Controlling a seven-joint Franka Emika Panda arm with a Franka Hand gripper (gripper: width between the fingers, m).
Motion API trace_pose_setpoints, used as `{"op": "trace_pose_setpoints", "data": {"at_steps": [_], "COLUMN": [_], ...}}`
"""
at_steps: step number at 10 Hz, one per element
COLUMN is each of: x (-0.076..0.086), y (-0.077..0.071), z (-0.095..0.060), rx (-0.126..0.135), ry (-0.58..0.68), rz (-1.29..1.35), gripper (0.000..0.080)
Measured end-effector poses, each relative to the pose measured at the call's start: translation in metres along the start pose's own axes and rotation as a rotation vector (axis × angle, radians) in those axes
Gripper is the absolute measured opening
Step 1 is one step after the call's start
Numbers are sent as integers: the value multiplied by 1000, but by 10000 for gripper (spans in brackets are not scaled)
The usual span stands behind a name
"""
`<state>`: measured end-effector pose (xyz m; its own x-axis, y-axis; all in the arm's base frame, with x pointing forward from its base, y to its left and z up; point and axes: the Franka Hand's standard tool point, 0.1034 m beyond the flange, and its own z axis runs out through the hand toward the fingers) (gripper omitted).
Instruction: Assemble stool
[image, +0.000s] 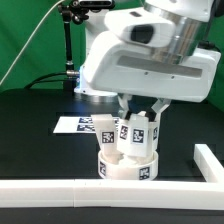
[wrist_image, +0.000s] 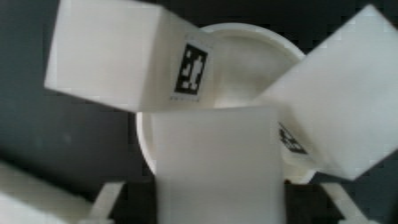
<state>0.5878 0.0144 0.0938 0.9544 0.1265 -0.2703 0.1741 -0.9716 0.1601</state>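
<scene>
Nearest the exterior camera, a long white L-shaped rail (image: 100, 192) runs along the front edge of the black desk (image: 30, 140) and turns away up the exterior view's right side. It probably serves as a stop to brace parts against.

Just behind the rail stands the low round white plastic ring-shaped seat (image: 128, 165), tagged on its outer wall, near the middle of the desk. Three short chunky white block legs rise from it. One leg (image: 106, 131) leans toward the exterior view's left, another (image: 153, 130) toward its right. Both appear already seated in the ring; how firmly cannot be told.

The middle leg (image: 131, 136) stands between them, and the gripper (image: 135, 106) is closed on its upper part from above. In the wrist view the two black fingertips (wrist_image: 112, 197) flank this leg (wrist_image: 217, 150), with the seat's rim (wrist_image: 249, 40) beyond it and a tagged leg (wrist_image: 134, 60) to one side. Judgement: the grip holds the leg steady over its socket so it can be pressed or twisted home; assembly looks well advanced.

Farther back, the marker board (image: 75, 124) lies flat on the desk, partly hidden by the stool. Beyond it, a green backdrop (image: 30, 40).
</scene>
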Motion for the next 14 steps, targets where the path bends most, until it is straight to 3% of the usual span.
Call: {"op": "trace_pose_setpoints", "data": {"at_steps": [1, 6, 7, 8, 9, 11, 14], "x": [7, 8, 7, 8, 9, 12, 13], "y": [4, 3, 5, 14, 20, 22, 21], "z": [-2, -2, -1, 0, 1, 1, 1], "rx": [14, 14, 44, 131, 196, 232, 233], "ry": [-1, -1, -6, -19, -31, -2, -26], "rz": [95, 458, 536, 643, 767, 867, 1082], "gripper": [336, 337, 337, 337, 337, 337, 337]}}
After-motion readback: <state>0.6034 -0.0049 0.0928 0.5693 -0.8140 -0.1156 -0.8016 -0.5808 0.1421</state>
